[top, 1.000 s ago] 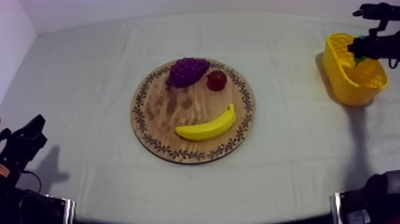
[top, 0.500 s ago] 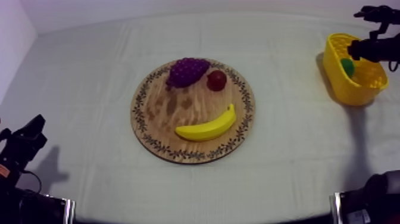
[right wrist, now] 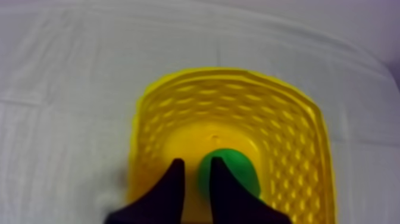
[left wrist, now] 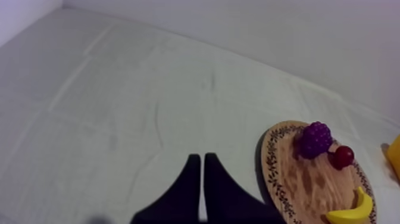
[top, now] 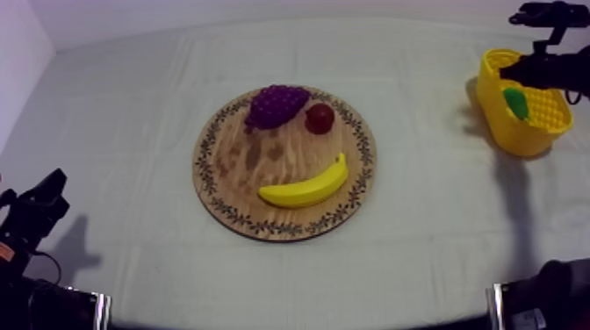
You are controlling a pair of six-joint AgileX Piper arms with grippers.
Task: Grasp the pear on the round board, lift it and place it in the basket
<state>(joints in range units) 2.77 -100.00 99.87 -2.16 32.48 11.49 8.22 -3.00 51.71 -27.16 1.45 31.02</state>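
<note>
table [top: 123,105]: grey-white cloth, creased. Near edge cut off in top view, dark arm bases there.
board [top: 263,167]: mid-table, flat, w/ 3 fruit on it. L wrist view cuts off its near part.
basket [top: 527,132]: R side of table, well apart from board. R arm crosses over its far rim & hides part of it. From L wrist it's just a yellow sliver beyond board.
R gripper [right wrist: 195,162]: over basket, pointing down into it. Fingers slightly spread, nothing in the narrow gap, basket floor visible through it.
L gripper [left wrist: 201,158]: low at L side over bare cloth, short of board. Fingers pressed together, narrow wedge. In top view it's a dark shape, fingers hard to make out.
banana [top: 305,187]: flat on board's near side, apart from other fruit. Cut off in L wrist view.
grapes [top: 277,105]: board's far part, just beside red fruit. Can't tell if they touch.
pear [right wrist: 241,170]: green, inside basket on its floor, just beside one R finger, which covers one side. Contact w/ finger: can't tell.
red fruit [top: 320,118]: board's far part, R of grapes.
</note>
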